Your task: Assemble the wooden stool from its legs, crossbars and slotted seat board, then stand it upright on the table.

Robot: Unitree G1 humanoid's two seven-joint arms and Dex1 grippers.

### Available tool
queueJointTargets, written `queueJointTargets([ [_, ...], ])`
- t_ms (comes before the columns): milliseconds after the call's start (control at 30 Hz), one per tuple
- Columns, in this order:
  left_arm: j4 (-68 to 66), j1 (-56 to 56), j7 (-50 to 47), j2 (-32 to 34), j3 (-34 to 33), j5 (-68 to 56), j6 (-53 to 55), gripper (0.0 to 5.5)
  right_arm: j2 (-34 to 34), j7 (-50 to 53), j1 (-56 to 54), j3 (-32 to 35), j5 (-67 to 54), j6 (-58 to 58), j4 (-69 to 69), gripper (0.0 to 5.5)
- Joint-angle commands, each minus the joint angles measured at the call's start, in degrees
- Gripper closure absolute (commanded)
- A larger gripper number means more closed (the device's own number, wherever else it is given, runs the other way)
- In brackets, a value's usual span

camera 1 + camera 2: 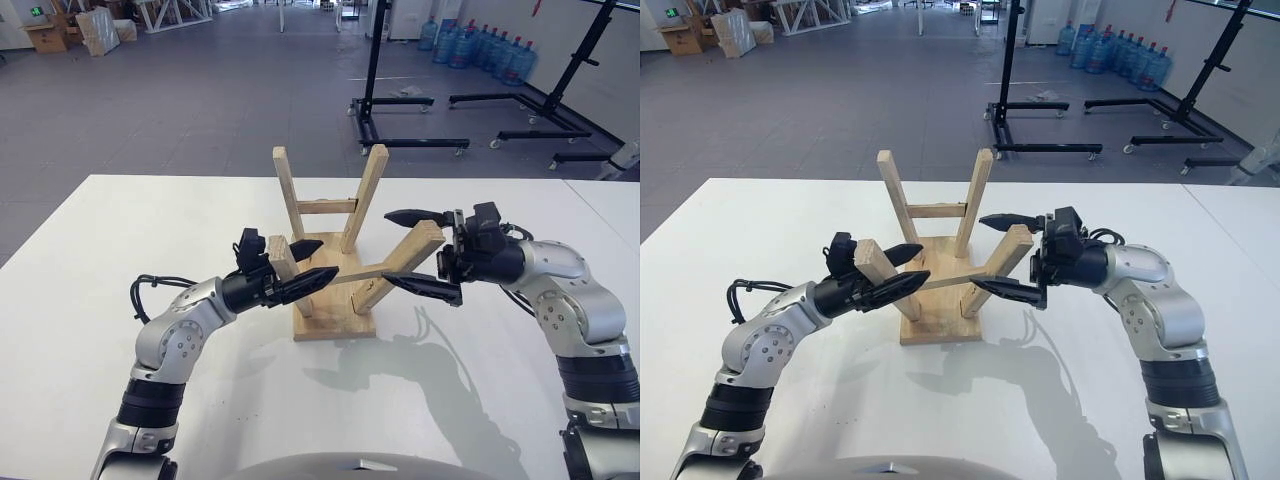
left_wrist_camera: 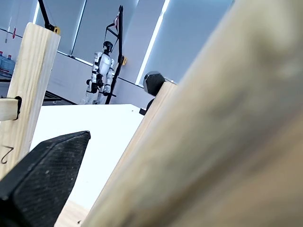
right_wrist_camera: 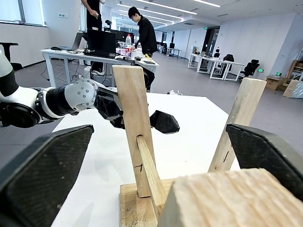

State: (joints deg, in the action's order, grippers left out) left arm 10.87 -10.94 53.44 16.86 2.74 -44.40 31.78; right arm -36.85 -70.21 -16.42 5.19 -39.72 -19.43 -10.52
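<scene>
The wooden stool lies upside down on its seat board in the middle of the table. Two back legs stand up, joined by a crossbar. A thin crossbar links the front left leg to the front right leg, which leans outward. My left gripper is shut on the front left leg near its top. My right gripper is open, one finger above and the other below the leaning leg's upper end, not touching it.
The white table spreads wide on both sides of the stool, with its far edge just behind the back legs. Black stand frames and water bottles sit on the floor beyond.
</scene>
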Motion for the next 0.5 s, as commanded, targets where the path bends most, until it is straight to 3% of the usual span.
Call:
queueJointTargets([
  [33, -0.57, -0.28, 0.31, 0.54, 0.8, 1.78, -0.87, 1.03, -0.08, 1.6, -0.31, 2.24, -0.96, 0.17, -1.66, 0.35],
  [333, -2.99, -1.53, -3.88, -2.19, 2.54, 7.02, -3.28, 1.03, 2.36, 15.58, -2.47, 15.03, -15.44, -4.06, -8.77, 0.35],
  [500, -1.22, 1.13, -4.44, -1.96, 2.96, 7.78, -3.12, 1.03, 4.51, 24.54, -2.61, 11.96, -8.04, -0.32, -15.4, 0.35],
])
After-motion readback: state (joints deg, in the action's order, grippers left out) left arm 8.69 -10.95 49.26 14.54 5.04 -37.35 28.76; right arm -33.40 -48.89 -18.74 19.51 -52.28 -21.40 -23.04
